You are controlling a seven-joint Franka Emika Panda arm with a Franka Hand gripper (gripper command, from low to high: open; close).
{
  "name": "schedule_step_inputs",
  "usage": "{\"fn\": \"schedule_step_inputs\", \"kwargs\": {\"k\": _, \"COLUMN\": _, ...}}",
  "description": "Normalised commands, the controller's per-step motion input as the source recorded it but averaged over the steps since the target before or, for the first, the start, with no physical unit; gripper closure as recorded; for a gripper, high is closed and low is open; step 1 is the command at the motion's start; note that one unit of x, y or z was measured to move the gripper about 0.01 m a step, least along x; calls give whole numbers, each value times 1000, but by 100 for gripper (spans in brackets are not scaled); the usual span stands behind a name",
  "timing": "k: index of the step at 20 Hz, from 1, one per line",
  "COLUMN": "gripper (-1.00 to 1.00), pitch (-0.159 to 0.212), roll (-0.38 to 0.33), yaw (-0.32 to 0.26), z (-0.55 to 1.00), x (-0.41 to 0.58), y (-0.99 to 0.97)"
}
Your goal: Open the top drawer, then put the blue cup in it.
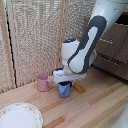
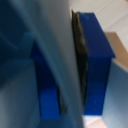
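The blue cup (image 1: pixel 65 90) stands on the wooden table, between a pink mug and an orange block. My gripper (image 1: pixel 64 81) comes down onto it from above. In the wrist view the cup's wall (image 2: pixel 52 35) fills the picture, blurred and very close. My gripper (image 2: pixel 71 75) is shut on that wall, with the dark pads (image 2: pixel 80 60) of its blue fingers pressed to either side. The top drawer (image 1: pixel 119 34) is on the dark dresser at the exterior view's right, partly behind my arm. Its silver bar handle (image 1: pixel 106 42) shows, and I cannot tell how far out it stands.
A pink mug (image 1: pixel 43 82) stands just to the exterior view's left of the cup. A small orange block (image 1: pixel 79 87) lies close on the other side. A white patterned plate (image 1: pixel 19 116) sits at the front left. A lower drawer front (image 1: pixel 112 59) and a woven screen (image 1: pixel 35 35) stand behind.
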Motion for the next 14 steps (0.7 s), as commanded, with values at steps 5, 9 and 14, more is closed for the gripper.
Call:
{"fn": "schedule_step_inputs", "kwargs": {"k": 5, "gripper": 100, "pitch": 37, "roll": 43, "yaw": -225, "z": 917, "x": 57, "y": 0}}
{"fn": "schedule_step_inputs", "kwargs": {"k": 9, "gripper": 100, "pitch": 63, "roll": 5, "yaw": -198, "z": 936, "x": 289, "y": 0}}
{"fn": "schedule_step_inputs", "kwargs": {"k": 14, "gripper": 100, "pitch": 44, "roll": -64, "yaw": -192, "z": 903, "x": 502, "y": 77}}
